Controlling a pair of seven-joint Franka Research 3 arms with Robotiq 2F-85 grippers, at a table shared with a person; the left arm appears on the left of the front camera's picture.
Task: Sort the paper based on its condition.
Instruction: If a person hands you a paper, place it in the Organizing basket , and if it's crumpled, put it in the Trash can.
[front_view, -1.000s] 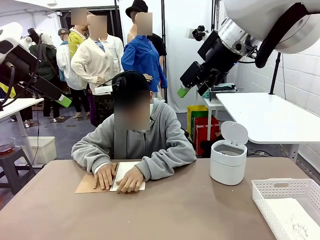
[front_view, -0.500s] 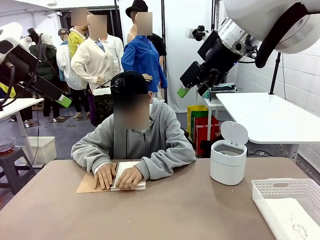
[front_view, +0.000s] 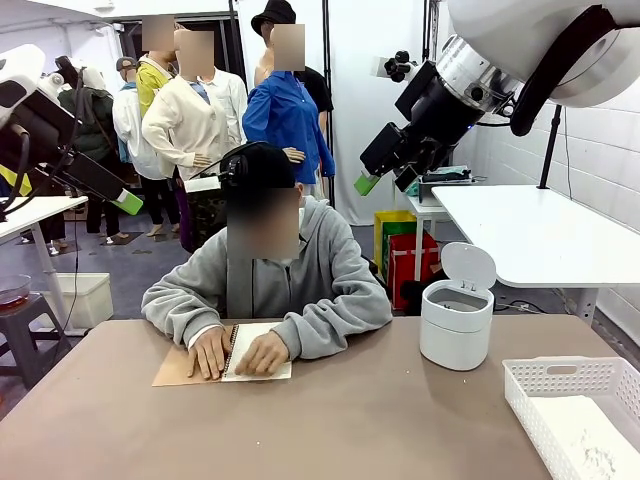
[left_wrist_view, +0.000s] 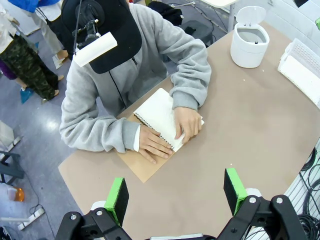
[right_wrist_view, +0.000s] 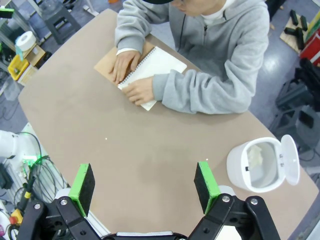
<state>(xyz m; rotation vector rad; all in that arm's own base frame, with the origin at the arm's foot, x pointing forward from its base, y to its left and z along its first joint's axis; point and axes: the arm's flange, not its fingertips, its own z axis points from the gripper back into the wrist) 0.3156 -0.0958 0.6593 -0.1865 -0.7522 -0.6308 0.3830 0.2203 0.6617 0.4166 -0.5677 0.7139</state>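
Note:
A spiral-bound notebook (front_view: 262, 348) with a brown cover lies open at the far side of the table, and a person presses one hand (front_view: 262, 358) on the cover and the other on the white page. A white sheet of paper (front_view: 585, 445) with faint grey marks lies in the white basket (front_view: 560, 375) at the right. A crumpled piece of paper (right_wrist_view: 255, 156) sits inside the open white bin (front_view: 456, 322). My left gripper (left_wrist_view: 176, 189) and right gripper (right_wrist_view: 144, 184) hang high above the table, both open with nothing between their green pads.
The person sits at the table's far edge, with their forearms resting on it. The bin stands at the far right with its lid up, and the basket sits at the near right corner. Bare brown tabletop (front_view: 330, 430) spans the middle and near left.
The person's hand on the white page has shifted slightly and the notebook has nudged a little. Both arms hold still.

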